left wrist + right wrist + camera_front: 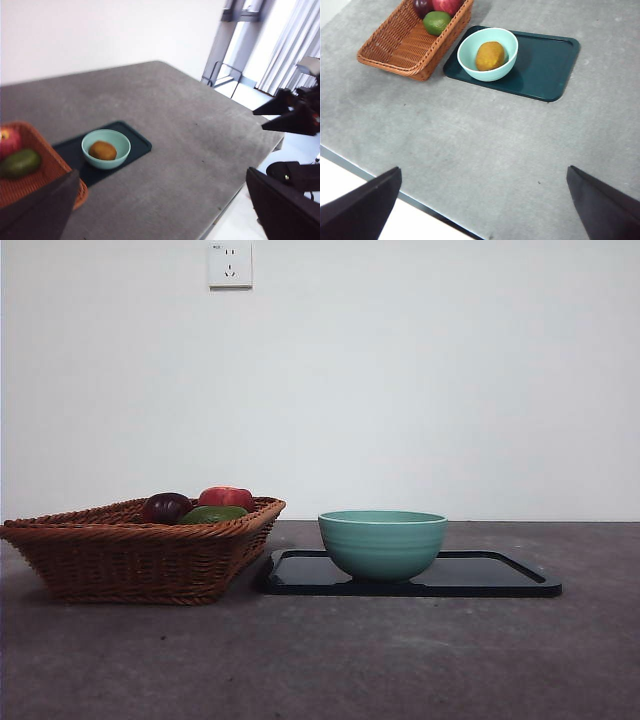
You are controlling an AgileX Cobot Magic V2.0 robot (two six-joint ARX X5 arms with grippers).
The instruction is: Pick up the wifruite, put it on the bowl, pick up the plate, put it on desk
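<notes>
The small orange-brown wifruite [490,55] already lies inside the mint-green ceramic bowl [470,60] on the dark rectangular tray [545,60] beside the wicker basket [400,45], so the plate step remains; both grippers wait spread and empty.
</notes>
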